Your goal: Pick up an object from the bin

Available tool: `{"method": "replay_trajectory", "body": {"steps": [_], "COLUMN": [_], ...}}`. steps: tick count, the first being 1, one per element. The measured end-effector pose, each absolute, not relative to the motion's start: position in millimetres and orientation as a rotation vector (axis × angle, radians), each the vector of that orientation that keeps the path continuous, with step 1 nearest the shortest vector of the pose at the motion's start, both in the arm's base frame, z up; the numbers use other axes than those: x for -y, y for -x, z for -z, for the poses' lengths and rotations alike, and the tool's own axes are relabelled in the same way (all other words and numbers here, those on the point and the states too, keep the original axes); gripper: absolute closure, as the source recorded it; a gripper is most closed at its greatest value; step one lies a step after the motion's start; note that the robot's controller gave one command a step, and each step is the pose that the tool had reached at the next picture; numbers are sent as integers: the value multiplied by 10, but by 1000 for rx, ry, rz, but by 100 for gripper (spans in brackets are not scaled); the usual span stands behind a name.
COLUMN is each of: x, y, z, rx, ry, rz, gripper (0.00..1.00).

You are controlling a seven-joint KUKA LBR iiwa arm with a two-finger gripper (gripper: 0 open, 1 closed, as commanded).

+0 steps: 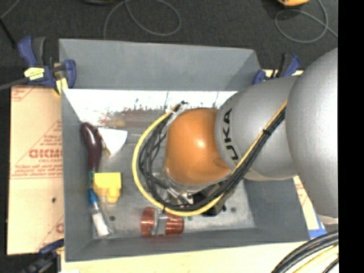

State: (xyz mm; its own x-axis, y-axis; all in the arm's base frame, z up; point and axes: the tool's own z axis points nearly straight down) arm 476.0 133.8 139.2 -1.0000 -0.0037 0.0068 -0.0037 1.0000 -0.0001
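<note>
One candidate nearest: shiny copper-brown cylinder [149,222], near-centre of grey metal bin [170,67], long axis left-right, just nearward of tool [174,200]. Tool width: cannot tell, hidden beneath orange wrist cover [190,147]. Likely needs short nearward shift.

Block [108,185] — left of cylinder [162,222] (apart).

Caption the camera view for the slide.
Arm in the bin, gripper by a copper cylinder; eggplant, white wedge and yellow block at left.
</note>
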Motion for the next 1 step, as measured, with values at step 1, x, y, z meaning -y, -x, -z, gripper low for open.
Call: {"method": "replay_trajectory", "body": {"steps": [1], "x": [-1333], "y": [-4782], "z": [-1432], "rx": [3143], "ry": [1], "rz": [2], "gripper": [0]}}
